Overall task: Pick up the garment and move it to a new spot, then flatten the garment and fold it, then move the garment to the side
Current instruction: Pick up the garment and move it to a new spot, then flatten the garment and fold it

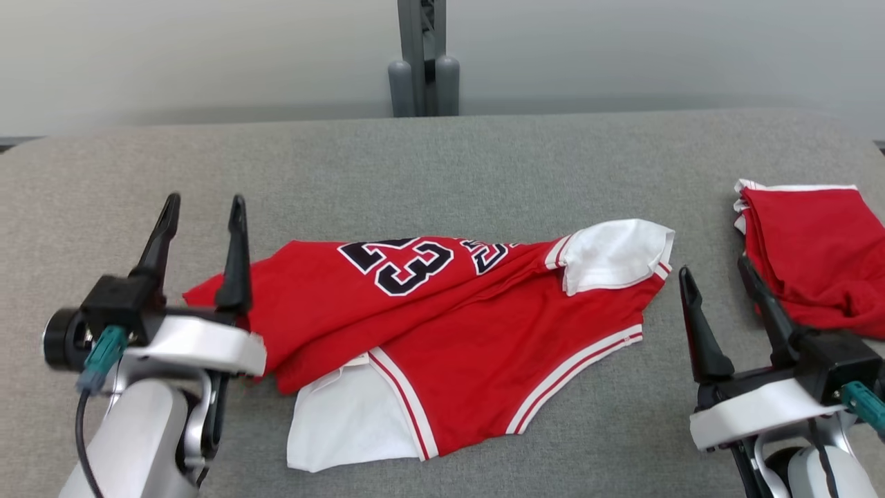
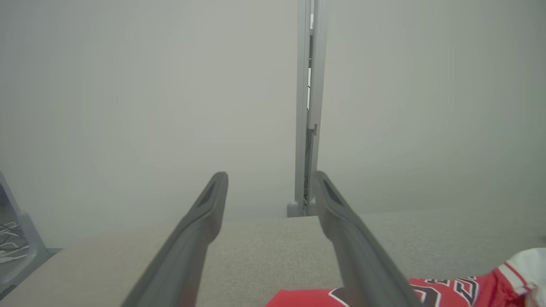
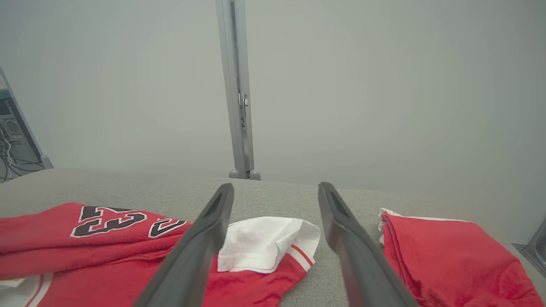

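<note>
A red garment (image 1: 442, 325) with white trim and a black number 23 lies crumpled in the middle of the grey table (image 1: 442, 166), white lining showing at its near edge and right corner. My left gripper (image 1: 204, 200) hovers open at the garment's left end, nothing between its fingers. My right gripper (image 1: 715, 266) stands open to the right of the garment, empty. The left wrist view catches the garment (image 2: 448, 288) at the bottom right, beside the open left gripper (image 2: 271, 177). In the right wrist view the garment (image 3: 98, 238) spreads left of the open right gripper (image 3: 277, 187).
A folded pile of red cloth (image 1: 816, 256) lies at the table's right edge, also red cloth (image 3: 448, 260) in the right wrist view. A grey post (image 1: 423, 59) stands behind the table against a pale wall. Bare table surface stretches behind and left of the garment.
</note>
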